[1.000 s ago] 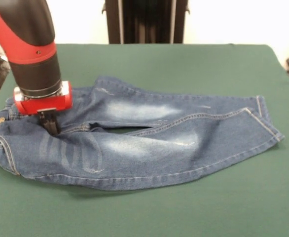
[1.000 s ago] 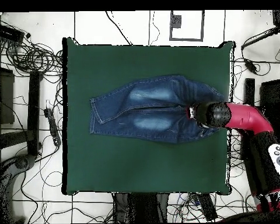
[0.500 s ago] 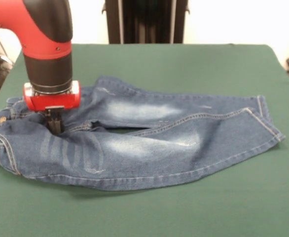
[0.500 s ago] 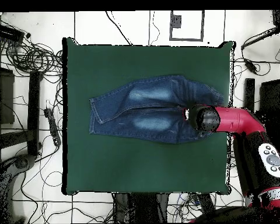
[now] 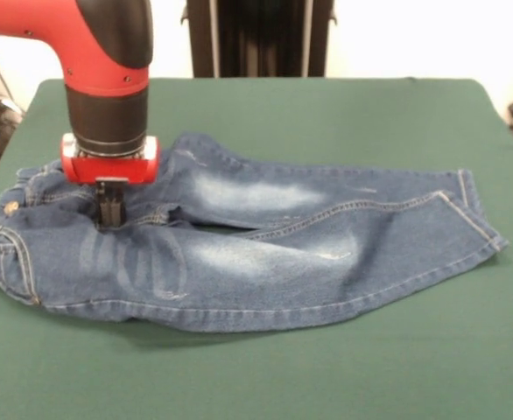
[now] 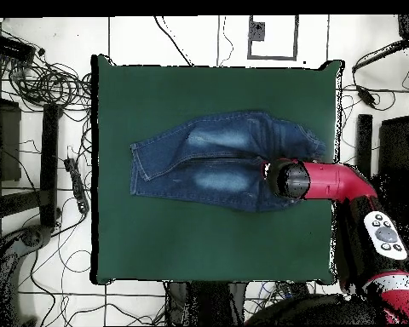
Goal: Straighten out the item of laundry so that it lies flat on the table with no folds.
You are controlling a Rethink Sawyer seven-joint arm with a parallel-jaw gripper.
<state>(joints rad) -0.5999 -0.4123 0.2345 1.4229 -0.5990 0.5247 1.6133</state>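
On the dark green felt-covered table, the black gripper, fingers pressed together, pinches the small blue denim jeans near the crotch; next, likely dragging toward 3 o'clock to straighten.

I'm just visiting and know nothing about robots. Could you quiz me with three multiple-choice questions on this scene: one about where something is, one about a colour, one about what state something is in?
1. Where does the gripper meet the jeans?
A. at the leg hems
B. near the crotch, by the waistband end
C. it is off the jeans, on bare cloth

2. What colour is the table covering?
A. dark green
B. grey
C. red

3. How do the jeans lie?
A. rolled into a ball
B. hanging off the table edge
C. spread out lengthwise, legs side by side, still wrinkled near the waist

Answers: 1 B, the front view shows the tips down on the denim there. 2 A, green surrounds the jeans. 3 C, both legs stretch out, with creases by the waistband.
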